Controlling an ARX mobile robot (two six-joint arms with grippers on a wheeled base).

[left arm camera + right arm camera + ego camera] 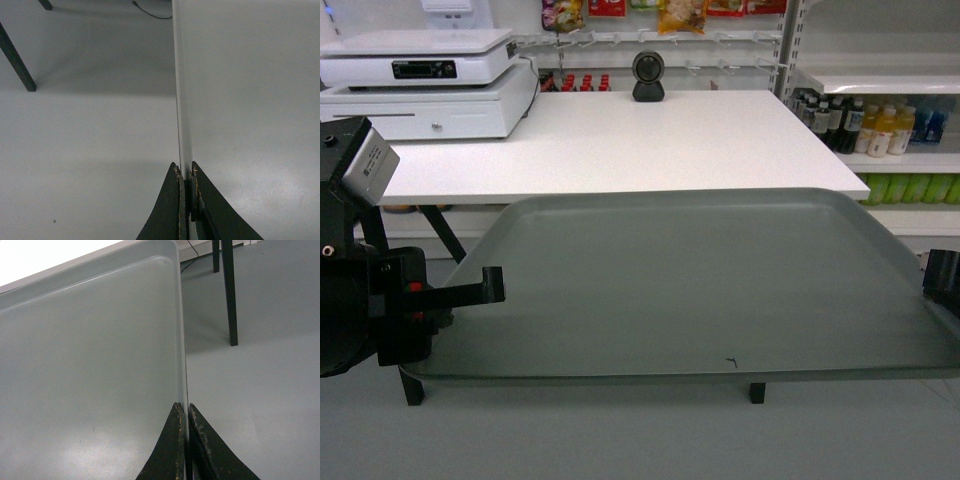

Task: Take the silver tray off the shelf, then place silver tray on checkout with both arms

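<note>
- In front of the checkout (620, 140), the silver tray (700, 285) hangs in the air between the two arms, roughly level, its far long edge near the counter's front edge but not on it.
- The left gripper (186, 172) is clamped on the rim of the tray's left short edge; its wrist view shows both fingers (172, 210) pressed tight against the thin rim with floor beneath.
- The right gripper (184, 410) pinches the opposite short edge the same way, with a rounded tray corner and a dark counter leg (229, 295) beyond.
- Step in hand, as I judge it: the tray is already off the shelf and being carried; setting it down is not yet done.
- The next move calls for both arms to lift slightly and go forward together, keeping the tray level, so it clears the counter edge and lands on the bare top short of the scanner (648, 76) and the cash register (425, 85).
- Uneven motion could twist the rim out of such thin pinches.
- Hidden or unclear: in the head view the right gripper is cut off at the frame edge, only a black stub showing; the shelf the tray came from is out of sight; whether the tray's height clears the counter top cannot be told.
</note>
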